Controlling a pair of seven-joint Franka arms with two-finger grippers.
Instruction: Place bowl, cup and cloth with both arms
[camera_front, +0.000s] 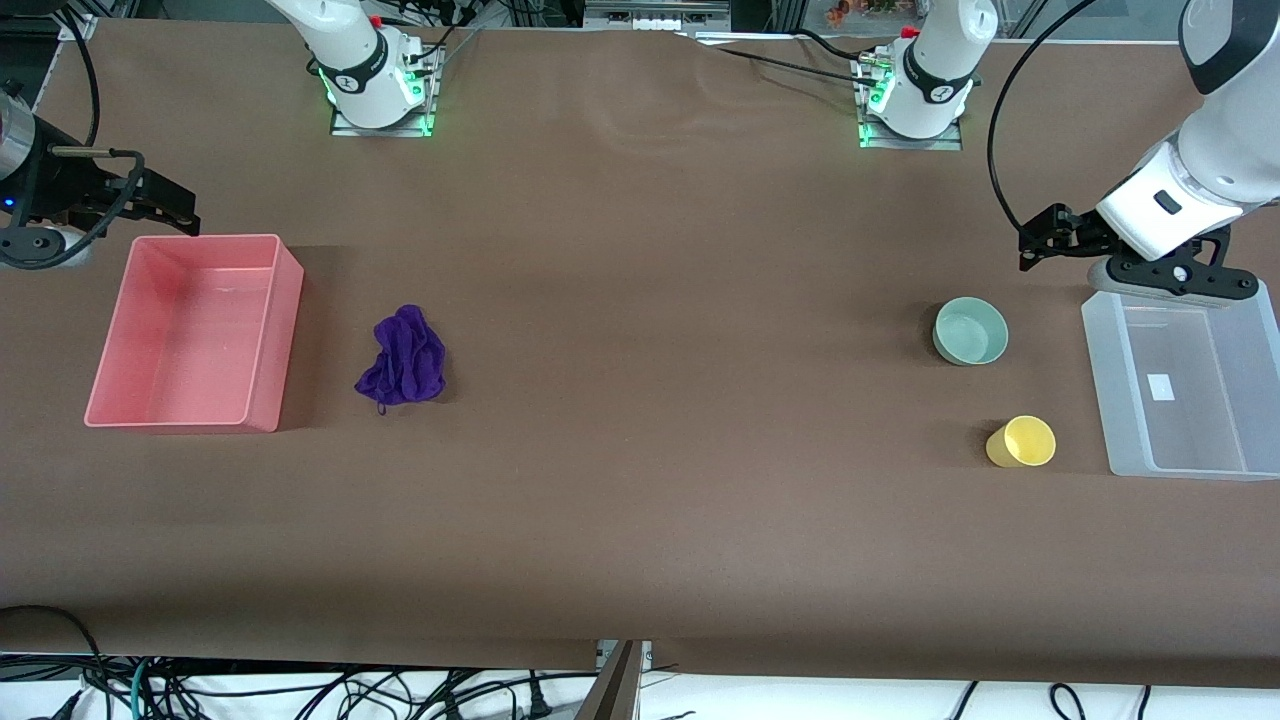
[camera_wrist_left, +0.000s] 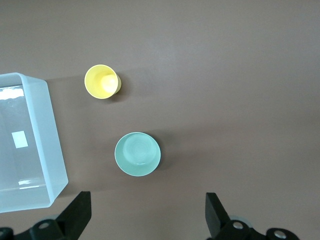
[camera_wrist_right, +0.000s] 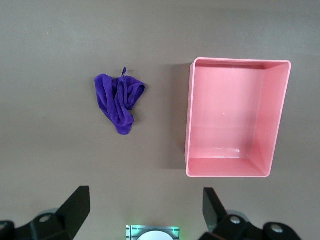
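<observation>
A: Where is the left gripper (camera_wrist_left: 145, 220)?
B: Up over the table beside the clear bin (camera_front: 1185, 385), fingers spread, empty. The bowl (camera_front: 970, 331) sits just below it; the cup (camera_front: 1021, 442) lies nearer the front camera.
A: And the right gripper (camera_wrist_right: 142, 215)?
B: Spread, empty, over the table by the pink bin (camera_front: 190, 333). The cloth (camera_front: 402, 357) lies beside that bin.

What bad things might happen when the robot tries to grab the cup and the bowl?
The cup is small and light, so it may tip when the left tool, now wide open, closes on it. The bowl stands close by and could get bumped. The purple cloth is floppy and might slip from the right tool.
</observation>
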